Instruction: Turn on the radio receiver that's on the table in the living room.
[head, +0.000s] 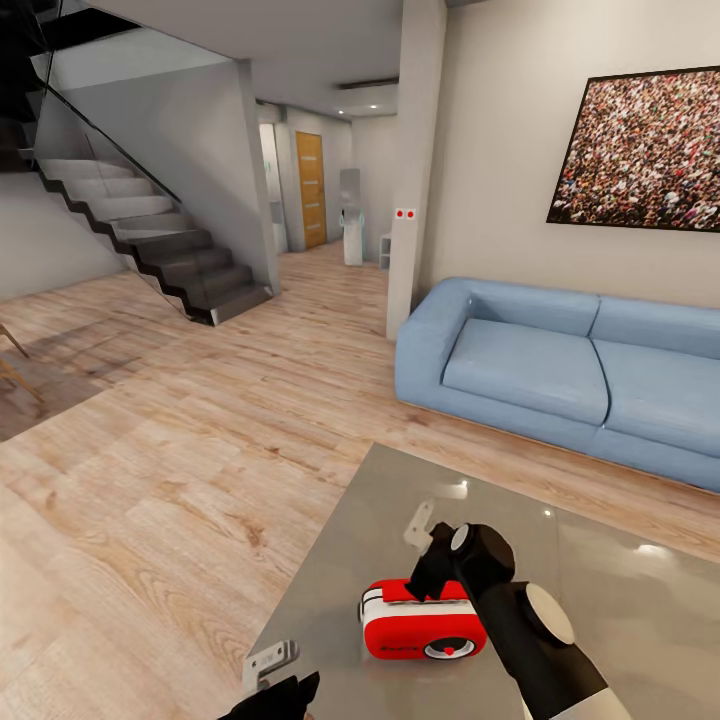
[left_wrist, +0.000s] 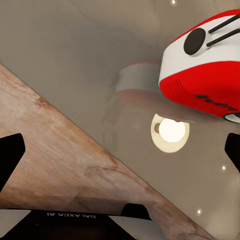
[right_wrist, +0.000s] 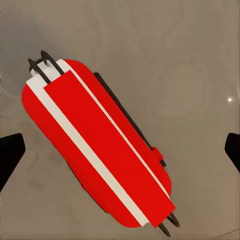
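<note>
Living room, glossy table (head: 620, 600): radio (head: 420, 625) sits near its front edge, right gripper (head: 432, 560) poised straight above it, jaws wide and empty, lined up to press the switch.

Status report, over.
Right gripper open, poised above the radio receiver. Left gripper open at the table edge. Nothing blocking.

The radio (head: 423, 620) sits on the table (head: 620, 610). The sofa (head: 560, 370) is behind the table, and the stairs (head: 150, 240) are far behind it, to the left.
</note>
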